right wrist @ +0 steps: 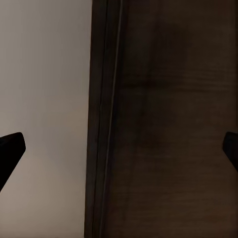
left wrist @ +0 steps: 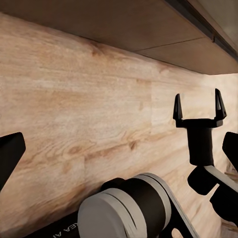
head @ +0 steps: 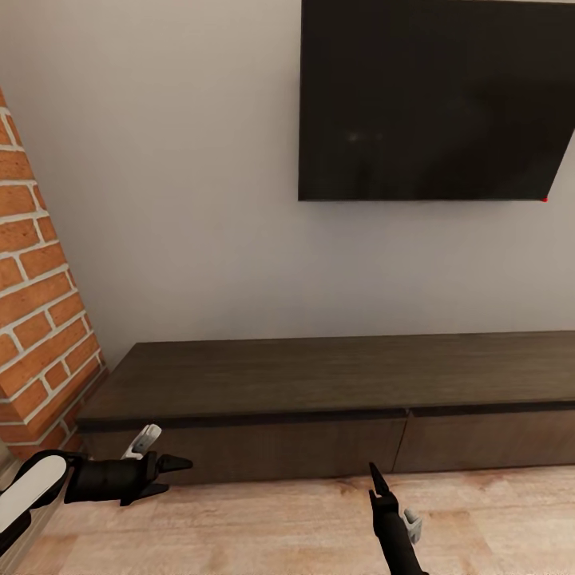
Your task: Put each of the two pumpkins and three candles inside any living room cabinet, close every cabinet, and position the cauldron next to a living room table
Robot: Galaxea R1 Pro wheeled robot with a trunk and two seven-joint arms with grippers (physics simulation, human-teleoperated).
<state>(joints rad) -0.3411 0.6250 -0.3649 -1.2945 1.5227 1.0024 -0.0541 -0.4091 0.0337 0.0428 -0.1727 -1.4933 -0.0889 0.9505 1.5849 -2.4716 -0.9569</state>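
The long dark brown cabinet [head: 319, 375] stands against the wall straight ahead, and both drawer fronts I can see are closed. My left gripper [head: 177, 473] hovers low over the floor before its left end, open and empty. My right gripper [head: 375, 479] points toward the seam between the two drawer fronts, also open and empty. In the left wrist view the right gripper [left wrist: 199, 101] shows spread fingers below the cabinet [left wrist: 148, 25]. The right wrist view looks at the cabinet [right wrist: 173, 124] from close by. Pumpkins, candles, cauldron and table are out of view.
A large black TV [head: 435, 100] hangs on the grey wall above the cabinet. A red brick wall [head: 40, 319] juts in at the left, close to the cabinet's left end. Light wooden floor [head: 279, 519] runs in front.
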